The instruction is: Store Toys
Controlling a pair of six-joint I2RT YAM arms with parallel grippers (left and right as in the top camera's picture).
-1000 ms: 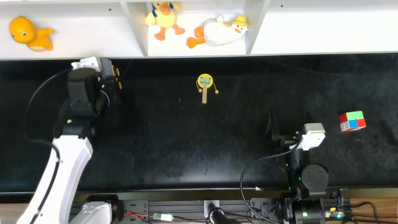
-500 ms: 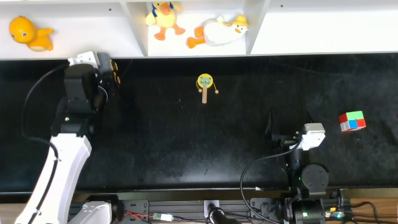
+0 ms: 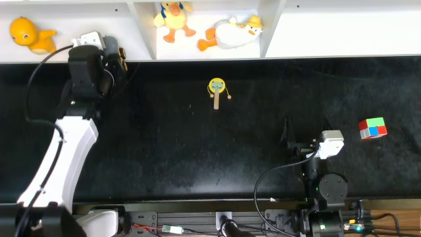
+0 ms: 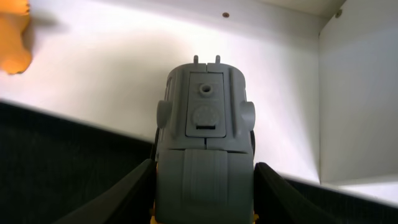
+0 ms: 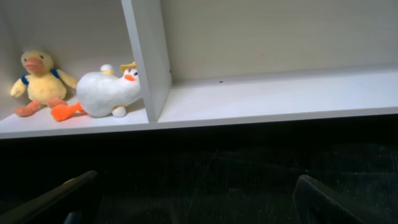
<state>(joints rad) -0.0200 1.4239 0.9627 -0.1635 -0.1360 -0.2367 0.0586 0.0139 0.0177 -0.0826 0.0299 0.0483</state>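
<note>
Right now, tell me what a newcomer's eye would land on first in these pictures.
The left claw, shut on a grey toy, is at the front edge of the white shelf's left compartment, which holds an orange duck. The middle compartment holds a yellow duckling and a white goose plush. On the black table, a yellow rattle lies mid-table and a coloured cube at the right.

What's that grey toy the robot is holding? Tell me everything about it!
The grey toy looks like hard plastic. It is blocky with a rounded top, two small prongs above, a round knob on each side, and a circle and a slot on its flat face. A bit of yellow peeks out underneath. The left gripper pinches it by both sides and points it at the white shelf.
</note>
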